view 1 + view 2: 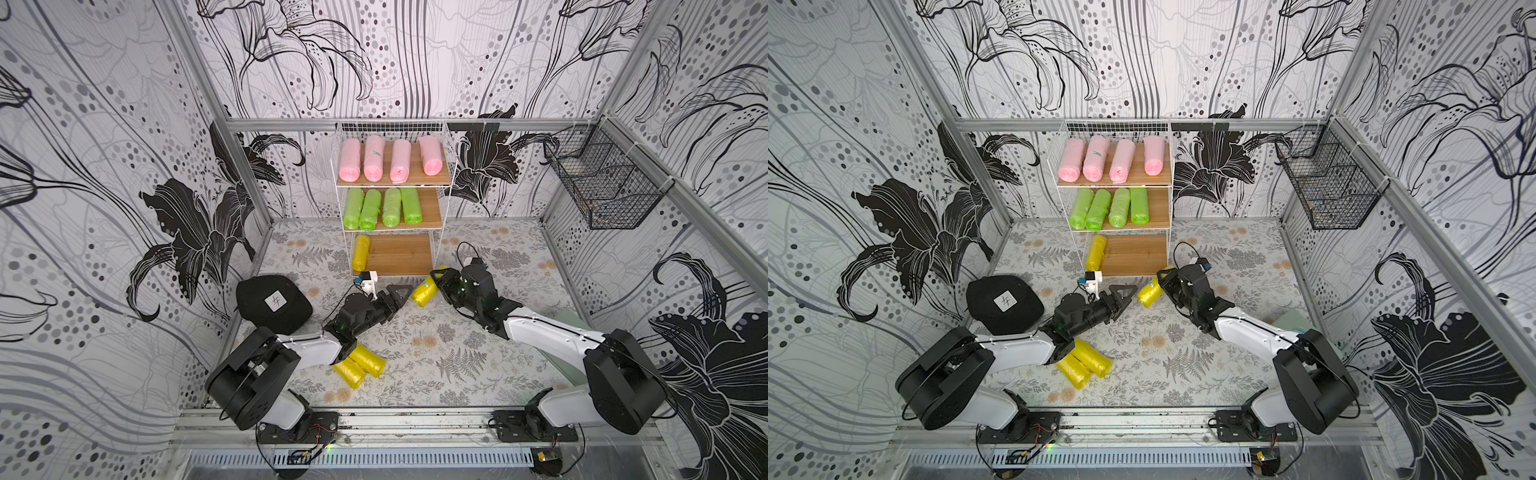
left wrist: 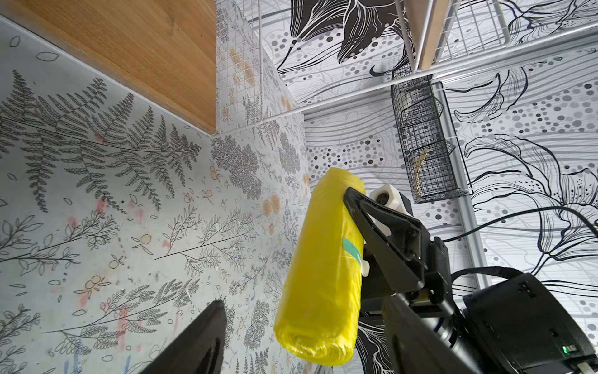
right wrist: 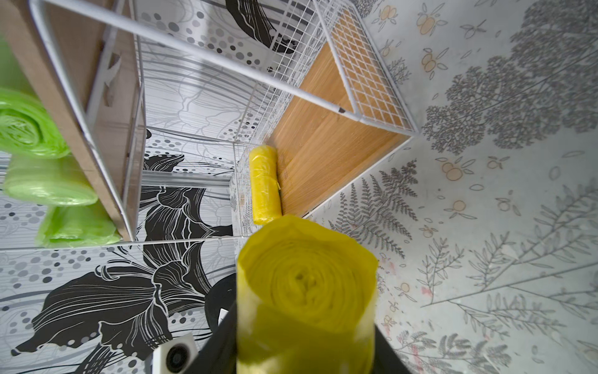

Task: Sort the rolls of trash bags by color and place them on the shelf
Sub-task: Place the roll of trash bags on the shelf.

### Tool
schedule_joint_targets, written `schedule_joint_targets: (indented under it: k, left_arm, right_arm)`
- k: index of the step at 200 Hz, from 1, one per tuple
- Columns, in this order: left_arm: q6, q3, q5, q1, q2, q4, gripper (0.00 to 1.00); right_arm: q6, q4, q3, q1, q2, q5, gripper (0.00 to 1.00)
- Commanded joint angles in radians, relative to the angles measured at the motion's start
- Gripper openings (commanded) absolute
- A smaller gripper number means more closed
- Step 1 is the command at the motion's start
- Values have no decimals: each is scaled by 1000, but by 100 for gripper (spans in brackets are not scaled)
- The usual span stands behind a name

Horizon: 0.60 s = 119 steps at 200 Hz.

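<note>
The yellow roll (image 3: 307,291) fills the foreground of the right wrist view. It is clamped lengthwise in the right end effector (image 1: 436,279) and raised off the counter (image 1: 436,374), just in front of the shelf (image 1: 448,166). Expect it to hide part of your approach to the bottom board (image 1: 399,254). The soft plastic may yield and slip between the jaws, so avoid abrupt moves. Clear the white wire side frame on entry, or the roll is likely to snag. Keep away from the stored yellow roll (image 1: 360,252) at the board's opposite end; a nudge could skew it. The left end effector (image 1: 401,297) stands released and empty, close to the held roll, and contact there could knock the roll loose. The left forearm overhangs two loose yellow rolls (image 1: 361,365) and may sweep them aside.
</note>
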Motion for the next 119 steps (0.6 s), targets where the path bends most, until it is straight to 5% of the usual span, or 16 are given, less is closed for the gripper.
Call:
schedule_joint_targets:
  k: [1, 119]
  left_arm:
    - [-41, -8, -18, -3, 32, 118, 79]
    - [-113, 23, -56, -62, 107, 228, 77]
  right_arm:
    - [24, 62, 36, 4, 11, -19, 48]
    - [91, 134, 69, 6, 92, -70, 46]
